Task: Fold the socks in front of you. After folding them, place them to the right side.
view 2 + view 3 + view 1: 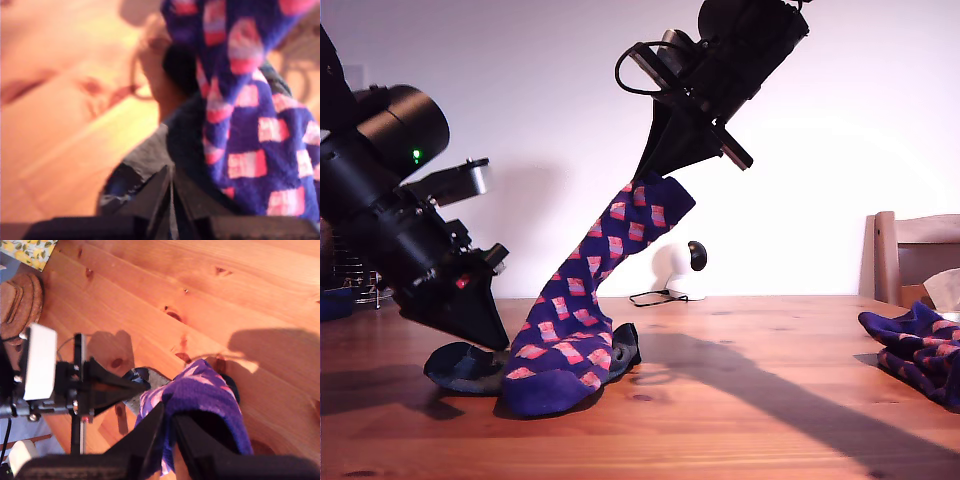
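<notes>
Surface: wooden table point(750, 400), white wall behind.
Checked sock point(582, 310): cuff lifted, foot on the table.
My second gripper point(650, 180): clamped on the cuff.
My first gripper point(492, 338): jaws together, pinning the grey sock point(460, 365).
Advice: carry the cuff over the toe, keeping the pin firm.

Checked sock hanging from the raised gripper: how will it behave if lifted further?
Probably floppy: the checked sock droops from my second gripper and bunches on the table. Likely light, since one pinch holds it. It may drag the grey sock beneath, which my first gripper pins.

Two matte black arms, tapered black grippers — green status light, looped black cable, small silver block
</notes>
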